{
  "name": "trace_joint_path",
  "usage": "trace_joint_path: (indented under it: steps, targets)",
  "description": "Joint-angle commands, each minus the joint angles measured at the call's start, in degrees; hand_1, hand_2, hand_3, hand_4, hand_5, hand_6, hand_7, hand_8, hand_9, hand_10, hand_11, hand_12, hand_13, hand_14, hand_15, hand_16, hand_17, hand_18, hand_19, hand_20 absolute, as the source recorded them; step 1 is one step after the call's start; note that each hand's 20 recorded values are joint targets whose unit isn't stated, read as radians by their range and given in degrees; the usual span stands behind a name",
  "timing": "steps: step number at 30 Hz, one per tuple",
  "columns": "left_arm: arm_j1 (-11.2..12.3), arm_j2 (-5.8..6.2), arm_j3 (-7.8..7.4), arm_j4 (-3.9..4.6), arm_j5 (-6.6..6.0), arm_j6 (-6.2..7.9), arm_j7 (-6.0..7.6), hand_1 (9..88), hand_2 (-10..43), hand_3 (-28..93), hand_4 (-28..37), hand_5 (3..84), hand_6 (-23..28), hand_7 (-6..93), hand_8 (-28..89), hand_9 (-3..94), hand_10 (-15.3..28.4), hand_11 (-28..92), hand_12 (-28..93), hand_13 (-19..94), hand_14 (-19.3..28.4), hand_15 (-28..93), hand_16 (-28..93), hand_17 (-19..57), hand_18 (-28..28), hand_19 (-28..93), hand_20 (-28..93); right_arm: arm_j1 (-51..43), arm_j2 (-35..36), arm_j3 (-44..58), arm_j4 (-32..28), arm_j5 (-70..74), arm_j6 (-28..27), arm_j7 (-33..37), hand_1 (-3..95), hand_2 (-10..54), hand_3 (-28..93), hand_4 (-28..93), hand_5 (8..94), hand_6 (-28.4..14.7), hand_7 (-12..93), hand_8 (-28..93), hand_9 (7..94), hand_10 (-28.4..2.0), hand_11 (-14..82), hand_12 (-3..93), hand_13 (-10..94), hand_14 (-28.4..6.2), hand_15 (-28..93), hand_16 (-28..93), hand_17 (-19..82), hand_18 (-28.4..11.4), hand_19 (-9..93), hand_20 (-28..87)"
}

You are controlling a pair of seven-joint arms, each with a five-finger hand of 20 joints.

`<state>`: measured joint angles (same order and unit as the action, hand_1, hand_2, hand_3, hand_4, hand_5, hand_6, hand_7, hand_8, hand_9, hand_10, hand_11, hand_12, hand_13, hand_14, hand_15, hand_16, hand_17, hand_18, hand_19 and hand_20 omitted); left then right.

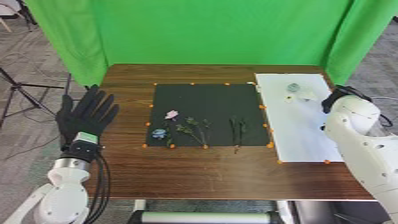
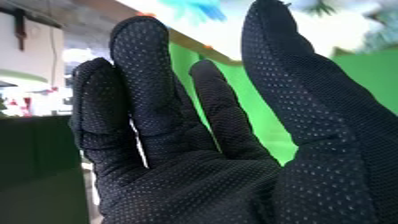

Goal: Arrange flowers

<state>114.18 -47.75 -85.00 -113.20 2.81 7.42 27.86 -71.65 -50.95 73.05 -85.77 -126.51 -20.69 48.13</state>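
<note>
At two o'clock on the surface [image 1: 204, 181], the right hand [image 1: 346, 91] is by the edge of the white sheet [image 1: 306, 135]. Its fingers [image 2: 147, 55] are up and wide apart, nearly straight, with no stem visible among them. The left hand [image 1: 86, 112] is at nine o'clock, palm spread and fingers loose, with nothing in its hold.

The flowers lie in two lots. Pale blooms [image 1: 293, 87] are towards the top of the sheet, nine to ten o'clock from the right hand. On the black mat [image 1: 209, 102], the pink flower [image 1: 171, 114] is at nine o'clock, the blue flower [image 1: 159, 133] at eight, the green sprigs [image 1: 185, 129] near seven and the dark stems [image 1: 237, 129] between four and five.

The step looks like fetching another stem from mat to sheet. Lift before swinging towards eight o'clock, or the glove may sweep the pale blooms askew. The dark stems seem the easiest reach from this side; the sprigs look tangled and may drag one another. Bring thumb and fingertips down either side of a single stem, well below the bloom, and close softly: thin stems lying flat will likely roll or slip under a broad press, and petals would crush. Raise it straight up, check that no neighbour follows, then set it at six o'clock from the pale blooms, and open wide before drawing away.
</note>
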Motion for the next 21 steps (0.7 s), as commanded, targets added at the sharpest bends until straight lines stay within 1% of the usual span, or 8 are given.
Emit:
trace_joint_path:
  steps: [1, 3, 5, 7, 10, 13, 15, 21]
  targets:
    - [-0.8, -0.07, 0.65, -0.09, 0.91, -0.71, -0.94, 21.2, 18.2, 69, -28.3, 38.8, 6.3, 11.6, -8, 30.9, 12.3, 17, 10, 23, 13.8, 32, -7, -5.2, 13.6, 35, 10, 0.1, 1.0, 0.1, 2.3, 2.2, -2.3, 1.5, 44.5, -9.5, 79, -28, 37.8, -11.4, 9, -9, 35.3, -18.4, 11.4, 7.7, 65, -13.9, 67, 17, 42, -20.9, 92, 12]
    - [-1.2, -0.05, 0.87, 0.03, 1.43, -0.71, -1.48, 21.2, 18.1, 69, -28.3, 38.8, 6.3, 11.6, -8, 30.9, 12.3, 17, 10, 23, 13.8, 32, -7, -5.2, 13.6, 35, 10, -0.9, 1.3, 0.3, 2.9, 1.5, 0.0, -0.4, 44.6, -9.5, 79, -28, 37.5, -11.4, 9, -9, 35.2, -18.4, 11.5, 7.7, 65, -13.9, 67, 17, 42, -20.9, 92, 12]
    - [-1.6, -0.19, 1.05, 0.07, 1.82, 0.49, -1.7, 21.3, 18.0, 69, -28.3, 38.8, 6.3, 11.6, -8, 30.8, 12.3, 17, 10, 23, 13.8, 32, -8, -5.2, 13.6, 35, 10, -1.4, 1.4, 0.1, 4.0, -0.2, 1.3, -2.2, 45.0, -9.5, 80, -28, 37.2, -11.0, 9, -9, 34.5, -17.7, 12.1, 7.7, 64, -13.7, 67, 17, 42, -20.5, 91, 12]
    - [-1.7, -0.01, 1.15, 0.12, 1.08, 0.05, -1.44, 21.5, 17.9, 69, -28.3, 38.8, 6.3, 11.7, -8, 30.8, 12.3, 17, 10, 22, 13.3, 31, -8, -5.2, 13.6, 35, 10, -1.4, 1.2, 0.0, 4.6, 0.5, 1.6, -2.4, 45.7, -9.5, 80, -28, 36.9, -10.4, 10, -9, 34.1, -16.8, 12.8, 7.4, 64, -13.4, 66, 17, 41, -20.4, 90, 11]
    - [-1.9, -0.07, 1.27, 0.15, 1.71, -0.38, -1.82, 21.8, 17.7, 69, -28.3, 38.9, 6.3, 11.9, -8, 30.7, 12.3, 17, 10, 22, 13.5, 32, -8, -5.2, 13.6, 35, 10, -3.0, 1.3, 0.2, 4.5, -0.3, 3.6, -2.9, 46.7, -9.5, 80, -28, 38.0, -9.1, 13, -11, 35.6, -15.7, 13.5, 6.7, 64, -13.0, 66, 17, 41, -20.3, 90, 11]
    - [-1.7, -0.16, 1.1, -0.05, 2.07, -0.21, -2.08, 22.2, 17.5, 69, -28.3, 38.9, 6.4, 12.1, -8, 30.8, 12.3, 17, 10, 22, 13.6, 32, -7, -5.2, 13.5, 35, 10, -3.9, 1.3, 0.0, 4.1, -1.0, 3.4, -4.4, 49.8, -9.5, 77, -28, 45.5, -5.8, 16, -13, 47.2, -12.8, 14.3, 8.1, 66, -10.9, 59, 21, 40, -20.3, 89, 14]
    - [-1.6, -0.09, 1.2, -0.13, 1.53, -0.05, -1.77, 22.2, 17.5, 69, -28.3, 39.0, 6.4, 12.2, -8, 30.8, 12.3, 17, 11, 22, 13.6, 32, -7, -5.2, 13.5, 35, 10, -4.1, 0.9, -0.2, 4.2, -1.3, 3.0, -5.4, 52.6, -8.9, 75, -28, 52.0, -3.1, 17, -13, 56.4, -10.0, 14.5, 9.9, 69, -8.8, 53, 26, 40, -20.0, 88, 17]
    - [-1.8, -0.38, 1.34, -0.08, 1.58, -0.46, -1.72, 22.3, 17.4, 69, -28.3, 38.9, 6.5, 12.3, -8, 30.8, 12.5, 18, 11, 23, 13.6, 33, -7, -5.2, 13.6, 35, 10, -5.2, 0.3, -1.6, 4.1, -2.8, 4.6, -7.7, 62.4, -4.2, 70, -28, 62.0, -1.1, 20, -7, 69.3, -10.1, 11.1, 20.5, 71, -5.1, 45, 35, 39, -18.4, 82, 27]
